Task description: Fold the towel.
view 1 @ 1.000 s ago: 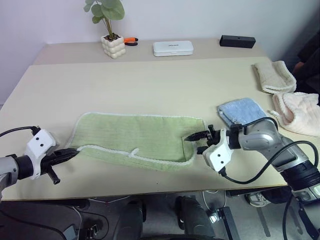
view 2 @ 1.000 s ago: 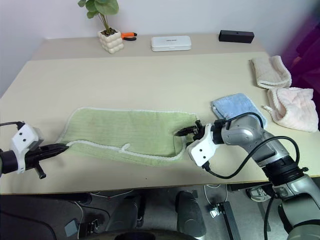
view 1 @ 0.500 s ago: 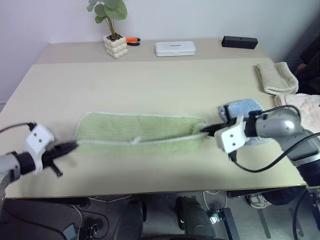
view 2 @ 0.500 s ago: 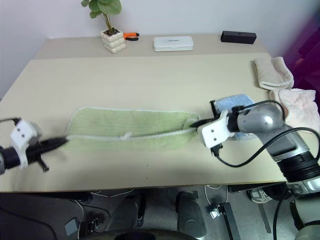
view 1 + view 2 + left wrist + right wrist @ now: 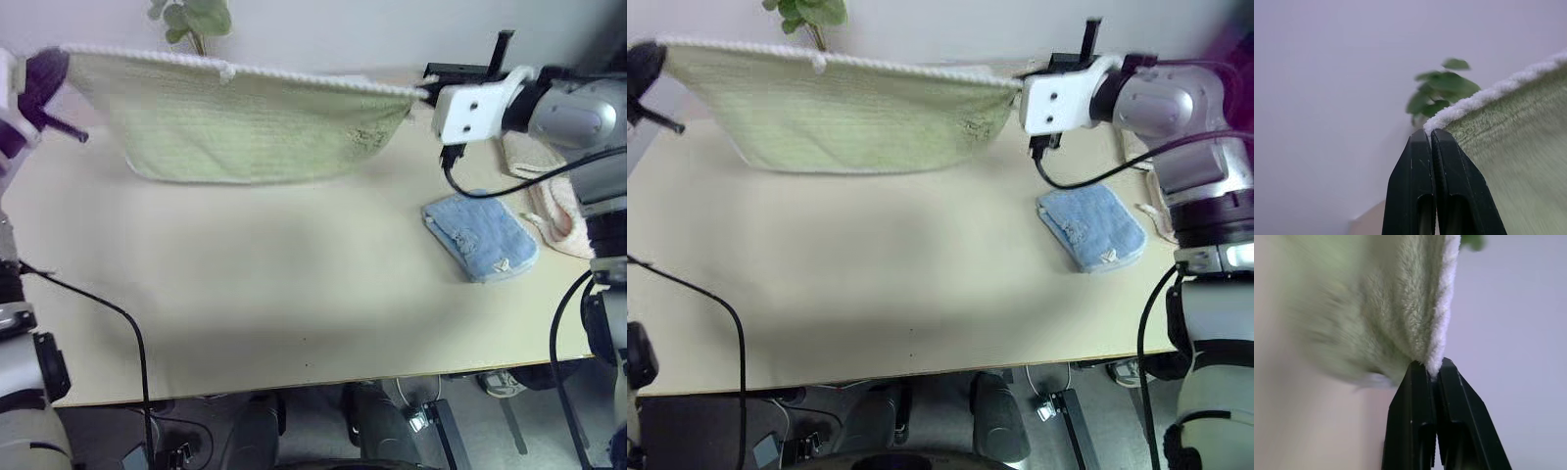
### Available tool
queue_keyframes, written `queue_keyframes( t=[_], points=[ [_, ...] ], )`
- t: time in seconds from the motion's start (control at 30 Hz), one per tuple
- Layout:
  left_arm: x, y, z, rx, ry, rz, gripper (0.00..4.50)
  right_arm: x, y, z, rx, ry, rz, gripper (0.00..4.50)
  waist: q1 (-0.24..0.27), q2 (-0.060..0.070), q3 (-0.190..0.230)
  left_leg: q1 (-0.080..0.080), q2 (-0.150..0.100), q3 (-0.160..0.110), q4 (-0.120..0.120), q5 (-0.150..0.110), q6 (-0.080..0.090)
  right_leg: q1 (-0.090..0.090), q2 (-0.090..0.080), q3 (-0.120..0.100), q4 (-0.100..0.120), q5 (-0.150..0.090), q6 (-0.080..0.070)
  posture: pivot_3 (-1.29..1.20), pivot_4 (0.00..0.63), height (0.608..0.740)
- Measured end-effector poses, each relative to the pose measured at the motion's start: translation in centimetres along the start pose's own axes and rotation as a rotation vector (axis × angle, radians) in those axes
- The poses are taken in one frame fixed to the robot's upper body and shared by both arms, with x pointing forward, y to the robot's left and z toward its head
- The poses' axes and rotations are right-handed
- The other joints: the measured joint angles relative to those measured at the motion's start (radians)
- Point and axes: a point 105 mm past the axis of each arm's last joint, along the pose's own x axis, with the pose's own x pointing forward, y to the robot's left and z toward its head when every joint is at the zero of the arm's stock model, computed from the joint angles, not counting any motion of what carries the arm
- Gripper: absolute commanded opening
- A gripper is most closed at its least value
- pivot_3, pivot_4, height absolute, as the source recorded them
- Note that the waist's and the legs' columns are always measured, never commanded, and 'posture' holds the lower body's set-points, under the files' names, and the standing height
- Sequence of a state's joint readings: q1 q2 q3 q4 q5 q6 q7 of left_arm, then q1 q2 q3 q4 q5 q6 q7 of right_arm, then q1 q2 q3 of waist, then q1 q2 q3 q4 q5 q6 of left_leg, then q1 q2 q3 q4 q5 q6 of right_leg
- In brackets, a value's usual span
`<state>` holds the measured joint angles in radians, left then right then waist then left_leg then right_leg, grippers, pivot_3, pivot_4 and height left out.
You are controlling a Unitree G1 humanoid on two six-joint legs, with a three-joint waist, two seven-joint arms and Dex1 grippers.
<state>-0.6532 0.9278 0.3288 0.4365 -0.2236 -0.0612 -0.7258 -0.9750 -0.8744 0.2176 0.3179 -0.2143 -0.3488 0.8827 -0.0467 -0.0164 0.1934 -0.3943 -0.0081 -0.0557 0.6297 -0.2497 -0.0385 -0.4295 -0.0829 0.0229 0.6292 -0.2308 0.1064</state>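
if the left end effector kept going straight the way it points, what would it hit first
Probably the potted plant. The left end effector, shut on a corner of the green towel, points toward the leaves with the pale wall behind. Depth is unclear, so it might pass beside them and reach the wall.

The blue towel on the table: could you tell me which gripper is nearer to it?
Right. The right gripper holds the green towel up high, behind and to the left of the blue towel; the left gripper is far across the table.

Office-like room: plain table (image 5: 245, 294), pale wall, potted plant (image 5: 191, 18).
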Motion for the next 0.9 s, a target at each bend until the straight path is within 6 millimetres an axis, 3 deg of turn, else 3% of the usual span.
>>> queue_keyframes(
  t=[0.13, 0.2, 0.3, 0.4, 0.6, 0.77, 0.9],
  points=[
    [-4.1, -4.4, -5.8, -0.12, 0.207, -0.215, 0.0, -0.2, 5.6, 0.9, 0.169, -0.057, 0.204, 0.05, -0.004, 0.0, 0.001, -0.003, 0.001, 0.001, 0.003, -0.004, 0.006, -0.003, 0.001, 0.0, 0.001, 0.0, 0.0, 0.0, 0.15, 0.738],
    [-8.3, -6.3, -7.7, -0.148, 0.345, -0.359, 0.0, -1.8, 9.1, 2.3, 0.251, -0.09, 0.366, 0.05, -0.004, 0.0, 0.001, -0.001, 0.003, 0.0, 0.003, -0.004, 0.007, -0.003, 0.001, 0.0, 0.001, 0.0, -0.001, 0.0, 0.15, 0.738],
    [-12.9, -8.9, -9.1, -0.206, 0.501, -0.531, 0.0, -4.5, 13.8, 4.0, 0.407, -0.114, 0.621, 0.05, 0.01, 0.001, 0.002, 0.003, 0.004, 0.0, 0.003, -0.004, 0.007, 0.002, 0.001, -0.001, 0.002, -0.001, -0.001, 0.0, 0.15, 0.738],
    [-14.7, -9.9, -9.2, -0.235, 0.574, -0.604, 0.0, -6.1, 14.8, 5.4, 0.471, -0.132, 0.735, 0.05, 0.026, 0.001, 0.002, 0.004, 0.005, 0.0, 0.009, -0.004, 0.007, 0.004, 0.003, -0.002, 0.001, -0.001, -0.008, 0.0, 0.15, 0.738],
    [-14.7, -9.6, -8.8, -0.231, 0.59, -0.618, 0.0, -6.3, 14.6, 6.1, 0.5, -0.142, 0.75, 0.05, 0.033, 0.0, 0.002, 0.003, 0.005, 0.0, 0.014, -0.004, 0.006, 0.006, 0.002, -0.004, 0.001, -0.001, -0.009, 0.0, 0.15, 0.738],
    [-11.0, -9.1, -9.2, -0.184, 0.523, -0.587, 0.0, -4.0, 13.7, 4.0, 0.497, -0.083, 0.663, 0.05, 0.034, 0.0, 0.002, 0.002, 0.005, 0.0, 0.015, -0.004, 0.006, 0.006, 0.003, -0.004, 0.002, 0.001, -0.006, 0.0, 0.15, 0.738],
    [-7.5, -9.4, -10.1, -0.157, 0.47, -0.557, 0.0, -2.4, 14.3, 2.0, 0.511, -0.026, 0.644, 0.05, 0.033, 0.0, 0.001, 0.002, 0.004, 0.0, 0.016, -0.004, 0.006, 0.005, 0.003, -0.004, 0.003, 0.003, -0.003, 0.0, 0.15, 0.738]
  ],
)
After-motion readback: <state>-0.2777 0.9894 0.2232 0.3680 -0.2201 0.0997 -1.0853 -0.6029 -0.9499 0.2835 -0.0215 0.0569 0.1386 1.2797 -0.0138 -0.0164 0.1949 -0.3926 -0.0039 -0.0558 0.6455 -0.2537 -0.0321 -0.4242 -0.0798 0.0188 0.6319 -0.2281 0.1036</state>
